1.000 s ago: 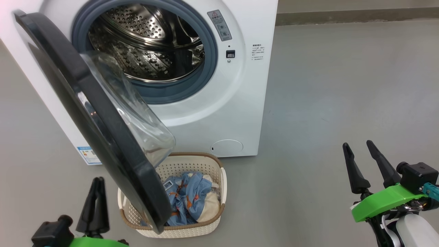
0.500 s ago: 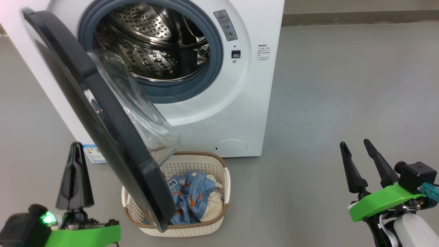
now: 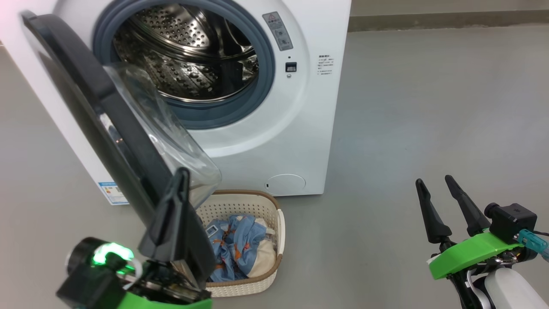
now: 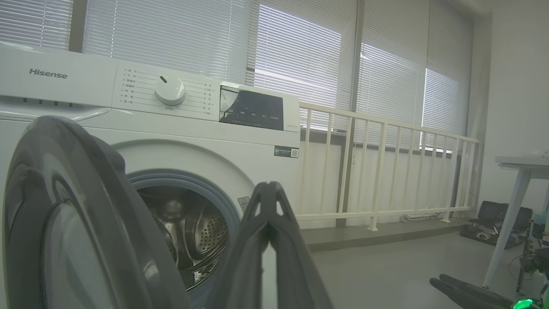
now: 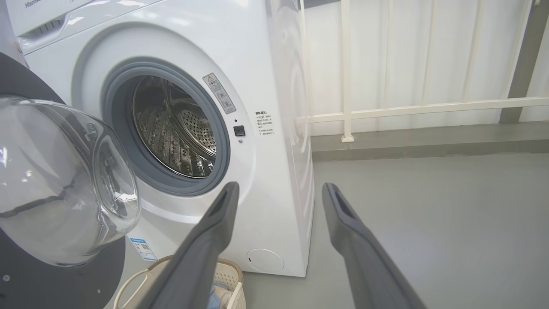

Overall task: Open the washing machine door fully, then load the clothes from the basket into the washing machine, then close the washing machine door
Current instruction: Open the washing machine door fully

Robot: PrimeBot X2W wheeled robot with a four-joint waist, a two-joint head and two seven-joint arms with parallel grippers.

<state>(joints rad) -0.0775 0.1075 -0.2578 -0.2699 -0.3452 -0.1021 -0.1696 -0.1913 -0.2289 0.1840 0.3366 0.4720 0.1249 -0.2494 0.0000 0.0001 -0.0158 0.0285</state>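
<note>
The white washing machine (image 3: 274, 141) stands ahead with its steel drum (image 3: 193, 56) exposed. The washing machine door (image 3: 81, 86), black-rimmed with a clear glass bowl (image 3: 171, 137), hangs partly open to the left and reaches over the basket (image 3: 281, 231). The cream basket sits on the floor before the machine and holds the clothes (image 3: 240, 240), light blue with a cream piece. My left gripper (image 3: 182, 172) is shut and empty, its tips in front of the door's lower rim; whether they touch it I cannot tell. Far right, my right gripper (image 3: 433, 180) is open and empty.
Bare grey floor (image 3: 429, 107) spreads to the right of the machine. In the left wrist view, a white railing (image 4: 386, 171) runs under blinds behind the machine, a pale table leg (image 4: 510, 214) stands far right and a dark case (image 4: 497, 219) lies on the floor.
My left gripper has swung up and to the right, from left of the door to in front of its lower rim, fingers closing together. The right gripper has hardly moved. The camera shifted slightly.
</note>
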